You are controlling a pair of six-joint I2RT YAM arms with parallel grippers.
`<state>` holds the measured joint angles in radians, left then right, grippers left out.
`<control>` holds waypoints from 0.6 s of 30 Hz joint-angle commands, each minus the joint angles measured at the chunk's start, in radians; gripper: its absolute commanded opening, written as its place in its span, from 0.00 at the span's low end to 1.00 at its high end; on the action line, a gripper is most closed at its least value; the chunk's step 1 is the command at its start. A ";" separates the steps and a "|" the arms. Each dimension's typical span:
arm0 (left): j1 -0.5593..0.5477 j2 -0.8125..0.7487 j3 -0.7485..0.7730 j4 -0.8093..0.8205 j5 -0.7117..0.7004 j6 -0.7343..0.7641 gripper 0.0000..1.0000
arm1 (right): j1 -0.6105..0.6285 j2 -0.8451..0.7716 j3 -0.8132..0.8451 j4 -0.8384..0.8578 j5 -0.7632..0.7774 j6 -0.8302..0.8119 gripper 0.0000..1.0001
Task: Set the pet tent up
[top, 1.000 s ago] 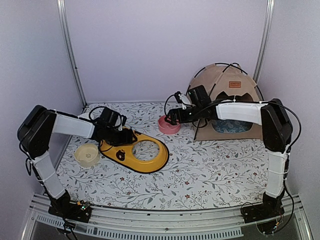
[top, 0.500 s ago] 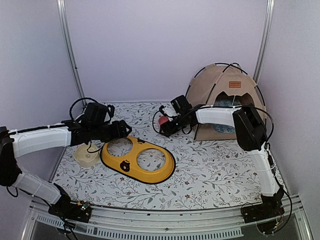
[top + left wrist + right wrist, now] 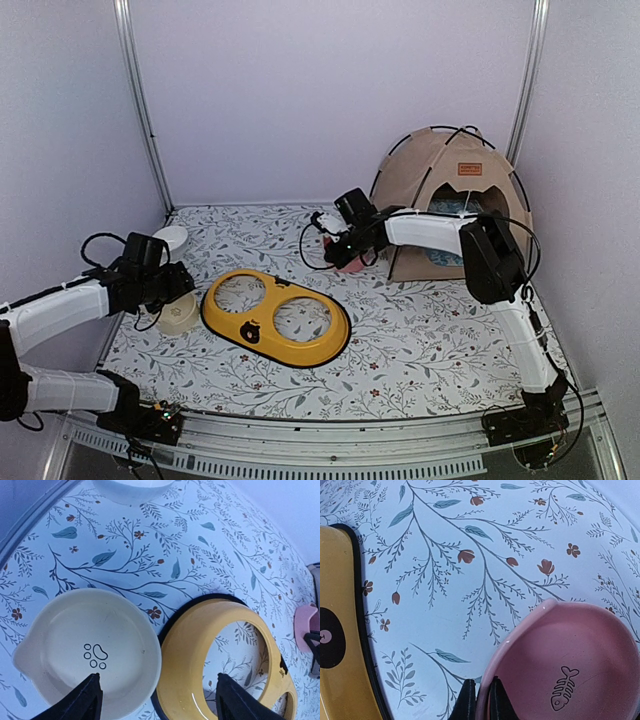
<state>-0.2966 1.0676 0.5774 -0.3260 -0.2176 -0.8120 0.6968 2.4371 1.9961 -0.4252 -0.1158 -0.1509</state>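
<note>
The pet tent [image 3: 455, 190], tan canvas on thin black crossing poles with a brown label patch, stands upright at the back right. My right gripper [image 3: 338, 250] is left of the tent, shut on the rim of a pink bowl [image 3: 570, 665] with a fish mark; one black finger [image 3: 467, 700] is outside the rim and the other inside. My left gripper [image 3: 157, 692] hangs open at the left, one fingertip over a cream paw-print bowl [image 3: 90, 650] and the other over the yellow double-bowl feeder [image 3: 220, 645]. It holds nothing.
The yellow feeder [image 3: 275, 318] lies in the middle of the floral mat, touching the cream bowl [image 3: 178, 315]. A white bowl [image 3: 170, 238] sits at the back left. A blue cushion [image 3: 448, 256] shows inside the tent's mouth. Metal posts and walls close in the sides.
The right gripper has closed on the pink bowl's rim. The left arm has let go of the yellow feeder and pulled back left and nearer, ending over the cream bowl.
</note>
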 commanded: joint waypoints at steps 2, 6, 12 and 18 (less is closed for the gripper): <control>0.089 0.154 0.056 0.059 0.038 0.047 0.78 | 0.013 -0.052 0.023 -0.050 -0.031 -0.001 0.00; 0.115 0.319 0.141 0.068 0.042 0.054 0.75 | 0.031 -0.152 0.023 -0.055 -0.027 -0.007 0.00; 0.129 0.518 0.225 0.069 0.013 0.060 0.63 | 0.094 -0.259 0.011 -0.097 -0.045 -0.003 0.00; 0.131 0.588 0.218 0.081 -0.018 0.055 0.47 | 0.200 -0.391 -0.120 -0.091 -0.087 0.041 0.00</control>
<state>-0.1761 1.6222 0.7979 -0.2504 -0.2165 -0.7631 0.8200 2.1864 1.9446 -0.5579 -0.1566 -0.1413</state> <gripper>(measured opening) 0.519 0.067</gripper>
